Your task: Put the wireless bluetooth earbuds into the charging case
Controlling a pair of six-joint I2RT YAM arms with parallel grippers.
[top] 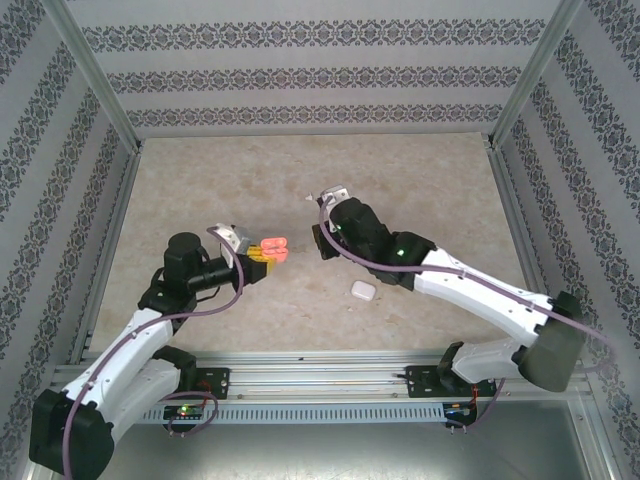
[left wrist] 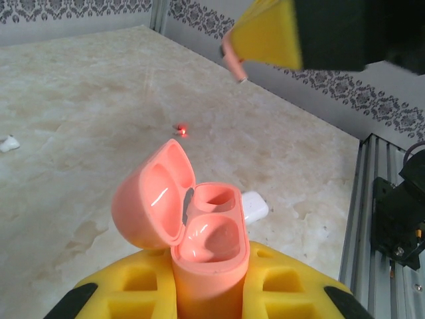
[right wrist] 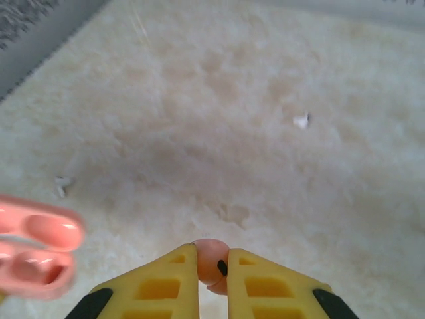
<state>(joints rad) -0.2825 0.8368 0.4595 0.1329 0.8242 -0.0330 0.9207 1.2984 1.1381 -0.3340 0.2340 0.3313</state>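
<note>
Here, the right hand (right wrist: 212, 271) is shut tight on a small pink earbud (right wrist: 211, 256). The bud sits pinched between the hand's two yellow fingers (right wrist: 166, 289) and pokes out a little at the tips.

The left hand (left wrist: 211, 292) is closed around the bottom of a pink-orange plastic charging case (left wrist: 209, 236). The case stands up out of the hand. Its lid is flipped open to one side, and two shiny round hollows show inside.

Seen from above, the two hands face each other over the beige stone-look counter (top: 430, 180). They are near each other but apart. The pink earbud is not yet in the case; it is up in the air, close to the open lid.

A small white rounded case (top: 362, 290) lies shut on the counter, just beside the right arm. One tiny white earbud (right wrist: 302, 120) lies farther out on the counter, and another white earbud (right wrist: 62, 185) lies well apart from it. A tiny red speck (left wrist: 181, 127) lies past the open case, too small to tell what it is.
</note>
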